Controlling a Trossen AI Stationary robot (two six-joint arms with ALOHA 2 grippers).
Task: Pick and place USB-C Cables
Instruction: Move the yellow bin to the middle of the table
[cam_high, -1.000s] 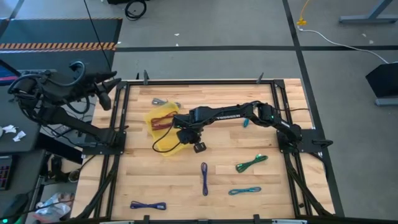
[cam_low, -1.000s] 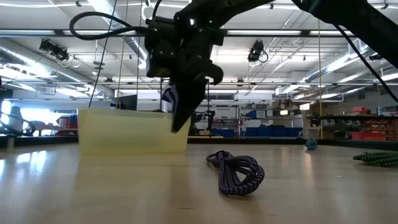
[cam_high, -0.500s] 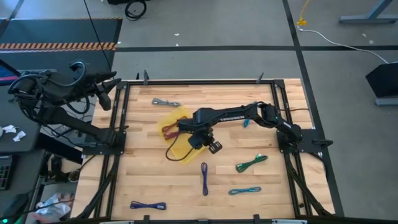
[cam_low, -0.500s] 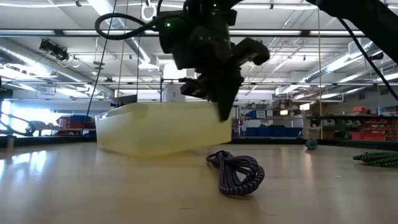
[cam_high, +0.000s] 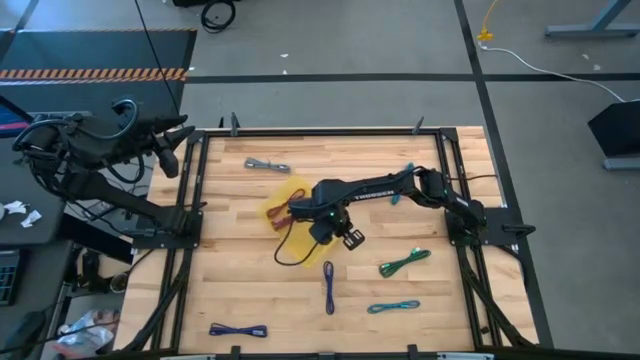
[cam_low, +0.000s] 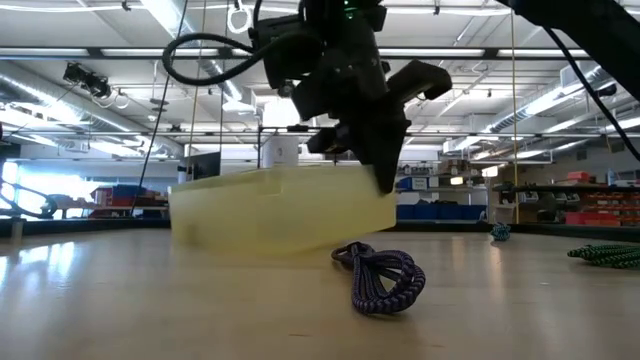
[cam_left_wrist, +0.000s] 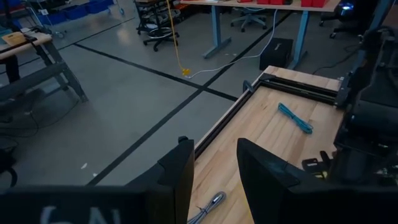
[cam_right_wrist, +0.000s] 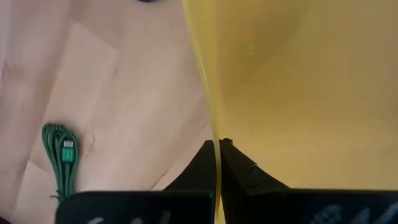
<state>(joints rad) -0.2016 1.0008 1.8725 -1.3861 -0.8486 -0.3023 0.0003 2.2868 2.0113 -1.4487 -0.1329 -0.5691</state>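
Looking along the wooden surface (cam_high: 400, 300) from its near edge, a dark blue cable (cam_high: 238, 330) lies at the front left, a teal cable (cam_high: 393, 306) at the front right, and a purple cable (cam_high: 329, 286) runs between them; the low view shows that purple one (cam_low: 380, 278) coiled close up. A green cable (cam_high: 404, 263) sits a little beyond, on the right.

Mid-surface now: the right gripper (cam_high: 318, 222) is pinched tight on the rim of the yellow tray (cam_high: 284, 200), its fingers (cam_right_wrist: 205, 163) closed on either side of the thin wall. From table height the tray (cam_low: 280, 212) looks tilted, though whether it is clear of the wood is hard to say. A maroon cable (cam_high: 277, 212) lies inside it.

Farther back, a teal cable (cam_high: 401, 186) sits by the right arm and a grey cable (cam_high: 266, 165) near the far edge.

Off the far left corner waits the left gripper (cam_high: 172, 150), fingers (cam_left_wrist: 177, 177) parted, holding nothing.
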